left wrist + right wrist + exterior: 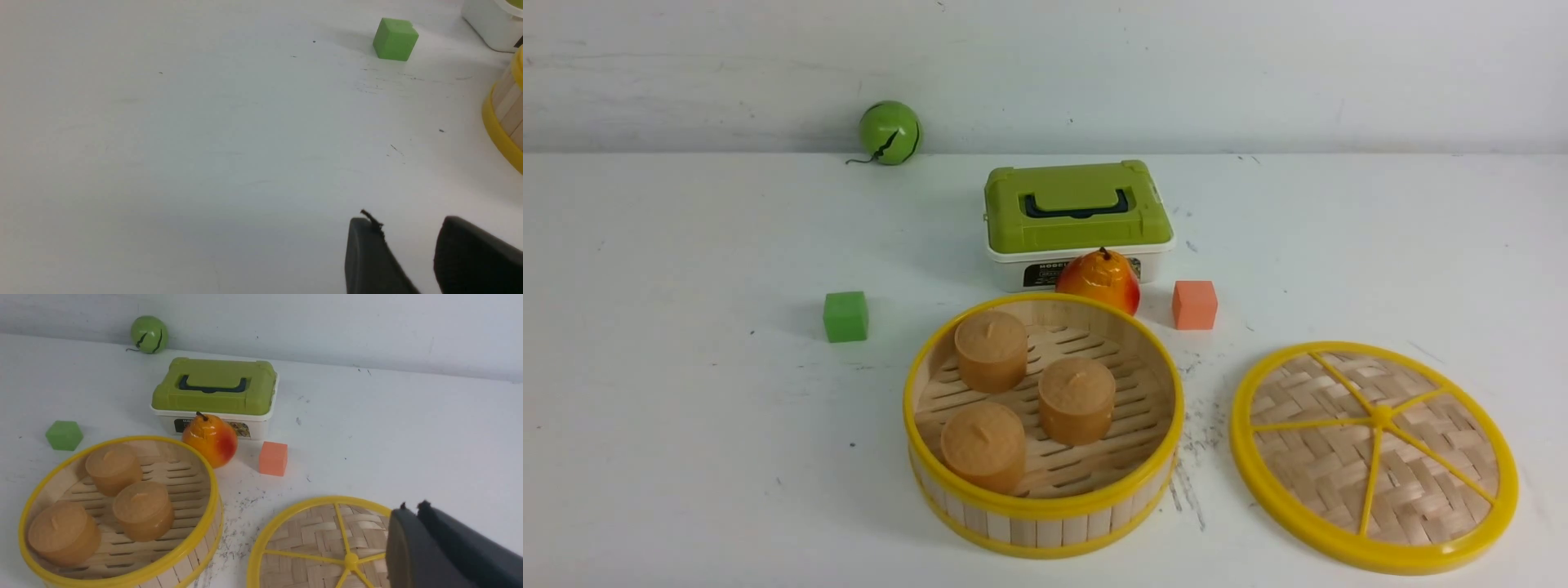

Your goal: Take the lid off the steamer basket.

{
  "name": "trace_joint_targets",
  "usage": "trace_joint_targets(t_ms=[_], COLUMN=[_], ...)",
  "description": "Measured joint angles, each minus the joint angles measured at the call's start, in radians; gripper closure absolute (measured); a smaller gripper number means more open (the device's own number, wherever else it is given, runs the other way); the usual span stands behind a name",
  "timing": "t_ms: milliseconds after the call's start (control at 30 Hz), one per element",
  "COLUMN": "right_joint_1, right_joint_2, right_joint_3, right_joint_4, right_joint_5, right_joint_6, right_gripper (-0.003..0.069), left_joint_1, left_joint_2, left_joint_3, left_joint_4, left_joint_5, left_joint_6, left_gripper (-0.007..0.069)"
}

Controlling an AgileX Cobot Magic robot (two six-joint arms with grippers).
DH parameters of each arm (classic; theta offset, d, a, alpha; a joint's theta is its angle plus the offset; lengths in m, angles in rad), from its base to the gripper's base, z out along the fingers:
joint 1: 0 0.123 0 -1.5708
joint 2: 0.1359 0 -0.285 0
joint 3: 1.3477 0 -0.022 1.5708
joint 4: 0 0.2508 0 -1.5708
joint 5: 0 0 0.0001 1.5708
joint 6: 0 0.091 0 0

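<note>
text | white box (1009,274) label (1041,274) | "MODE…", rest unreadable

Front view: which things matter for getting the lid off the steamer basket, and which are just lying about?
Job: steamer basket; lid, already lying beside it.
Lying about: green-topped box, pear, green cube, orange cube, green ball, three brown cakes inside the basket.
</note>
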Motion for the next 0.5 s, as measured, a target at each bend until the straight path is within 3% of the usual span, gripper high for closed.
trace_joint_targets(t_ms=[67,333,500], right_joint_1=[0.000,-0.009,-0.054], right_joint_2=[-0.012,-0.260,-0.387], right_joint_3=[0.019,0.355,0.540], right_joint_4=[-0.007,-0.269,-0.317], right_joint_5=[-0.011,-0.290,-0.360], right_joint_6=[0.000,0.155,0.206], right_gripper=[0.0666,0.0681,0.0681], left_joint_1=[0.000,0.000,0.000], left_joint_2=[0.000,0.000,0.000], left_joint_3=[0.000,0.000,0.000], left_joint_4=[0.000,0.000,0.000], left_joint_5=[0.000,0.000,0.000], left_joint_6=[0.000,0.000,0.000], left_gripper=[0.0385,0.0385,0.0385])
